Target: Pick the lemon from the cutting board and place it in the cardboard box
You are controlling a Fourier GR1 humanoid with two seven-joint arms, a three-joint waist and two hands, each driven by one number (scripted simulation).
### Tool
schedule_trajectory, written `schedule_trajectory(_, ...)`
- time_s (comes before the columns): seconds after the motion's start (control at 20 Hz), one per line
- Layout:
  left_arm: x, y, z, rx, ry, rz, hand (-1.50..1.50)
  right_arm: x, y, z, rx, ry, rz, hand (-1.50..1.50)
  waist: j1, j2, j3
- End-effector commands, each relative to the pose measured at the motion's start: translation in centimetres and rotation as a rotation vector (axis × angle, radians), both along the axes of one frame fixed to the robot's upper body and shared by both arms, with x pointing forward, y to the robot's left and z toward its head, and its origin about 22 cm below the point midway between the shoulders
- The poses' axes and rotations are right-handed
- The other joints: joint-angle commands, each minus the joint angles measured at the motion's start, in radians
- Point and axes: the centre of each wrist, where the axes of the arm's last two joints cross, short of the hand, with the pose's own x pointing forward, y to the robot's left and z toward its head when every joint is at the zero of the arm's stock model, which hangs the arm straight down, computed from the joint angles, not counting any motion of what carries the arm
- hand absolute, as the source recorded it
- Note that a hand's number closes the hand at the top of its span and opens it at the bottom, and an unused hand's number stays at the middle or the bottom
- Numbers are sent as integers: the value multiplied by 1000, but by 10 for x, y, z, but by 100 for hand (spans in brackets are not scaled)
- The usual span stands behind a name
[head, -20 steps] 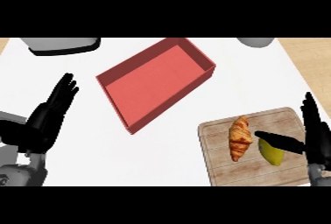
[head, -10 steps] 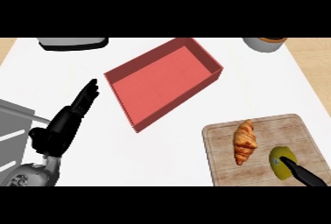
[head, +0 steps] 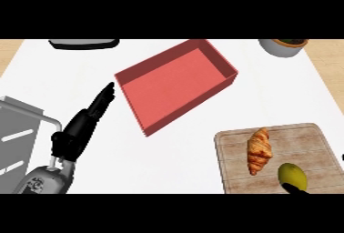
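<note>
Head view: yellow-green oval lemon (head: 293, 176) sits on the lower right part of the pale wooden cutting board (head: 306, 143), just right of and below the golden-brown croissant (head: 259, 150), apart from it. Not yet lifted.

Right hand (head: 294, 188): only a black fingertip sliver shows at the lower edge, touching or overlapping the lemon's bottom. Cannot tell whether spread or closed round it.

Step in hand, judged: securing the lemon. To do well:
- Wrap from the lemon's free right and lower sides, clear of the croissant.
- Oval shape likely to roll; close across the short axis, not the ends.
- Lift straight up before travelling, so as not to drag the croissant or the board.
- Carry up and left to the shallow red-brown rectangular cardboard box (head: 222, 58), well apart from the board; clear its near wall, release low over its floor.

Left hand (head: 79, 129): at left, grey forearm entering from lower left, black fingers straight and pressed together, pointing up-right toward the box's left corner, holding nothing. Resting; no part in this step.
</note>
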Motion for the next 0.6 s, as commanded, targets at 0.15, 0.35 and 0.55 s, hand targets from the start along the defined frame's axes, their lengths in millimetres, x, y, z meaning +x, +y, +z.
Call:
schedule_trajectory(0.15,4,-15,6,-15,-4,-30,0,-1,54,66,66,126,-68,-150,32,-1,10)
schedule_trajectory(0.35,5,-19,1,-30,-3,-40,0,9,81,97,48,108,-135,-150,48,2,15)
schedule_trajectory(0.55,4,-25,-6,-9,-8,-60,0,19,94,96,29,137,-153,-150,53,4,17)
